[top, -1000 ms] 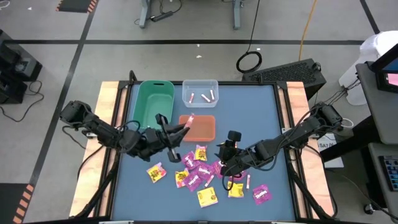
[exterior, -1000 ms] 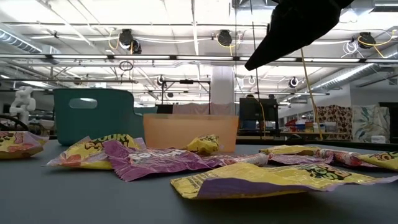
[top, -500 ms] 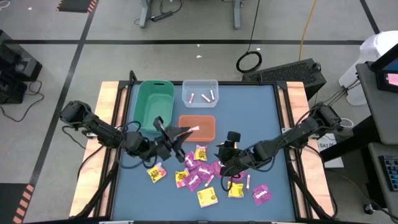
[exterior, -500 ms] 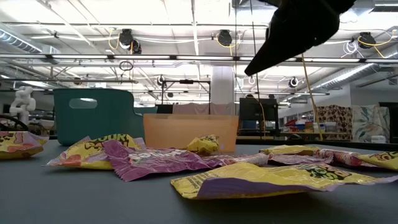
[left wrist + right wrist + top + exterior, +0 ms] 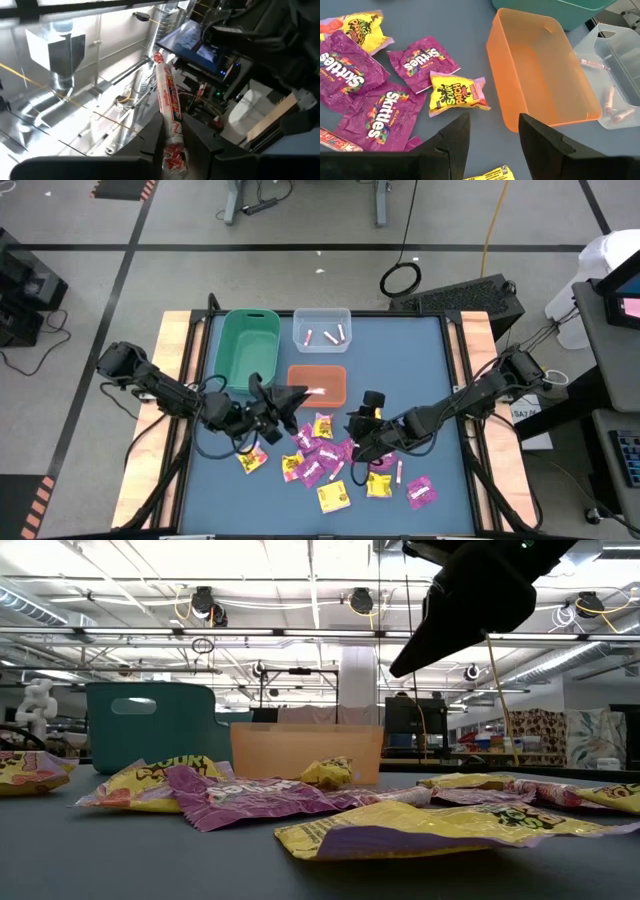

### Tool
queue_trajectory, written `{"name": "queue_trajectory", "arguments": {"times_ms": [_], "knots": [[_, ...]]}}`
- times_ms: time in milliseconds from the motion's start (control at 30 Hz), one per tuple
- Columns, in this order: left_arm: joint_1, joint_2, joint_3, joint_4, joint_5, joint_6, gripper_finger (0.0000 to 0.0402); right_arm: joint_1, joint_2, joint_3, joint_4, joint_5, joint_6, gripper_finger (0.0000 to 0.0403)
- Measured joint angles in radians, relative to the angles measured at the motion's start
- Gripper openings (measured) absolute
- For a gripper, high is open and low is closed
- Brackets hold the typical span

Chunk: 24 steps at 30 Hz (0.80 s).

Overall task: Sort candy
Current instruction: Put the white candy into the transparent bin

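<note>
Above the orange bin (image 5: 318, 384), left gripper (image 5: 300, 392) pinches a stick (image 5: 168, 97), probably bound for the clear bin (image 5: 322, 328); right gripper (image 5: 358, 435) hovers open.

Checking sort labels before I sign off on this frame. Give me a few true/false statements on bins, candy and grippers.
1. The left gripper holds a pale candy stick. True.
2. The orange bin holds several packets. False: it is empty.
3. The clear bin holds three sticks. True.
4. The right gripper is shut on a yellow packet. False: it is open and empty, above the table.
5. The green bin is empty. True.
</note>
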Motion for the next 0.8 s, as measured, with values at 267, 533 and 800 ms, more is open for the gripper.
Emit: {"name": "queue_trajectory", "arguments": {"times_ms": [267, 533, 800], "knots": [[0.000, 0.000, 0.000, 0.000, 0.000, -0.071, 0.0065, 0.000, 0.000, 0.000, 0.000, 0.000, 0.008, 0.0160], [0.058, 0.000, 0.000, 0.001, -0.045, -0.351, 0.0065, 0.001, 0.000, 0.000, 0.048, 0.007, -0.016, 0.0160], [0.203, -0.001, 0.000, -0.068, -0.105, -0.531, 0.0065, 0.003, -0.009, 0.000, 0.109, 0.009, -0.071, 0.0160]]}}
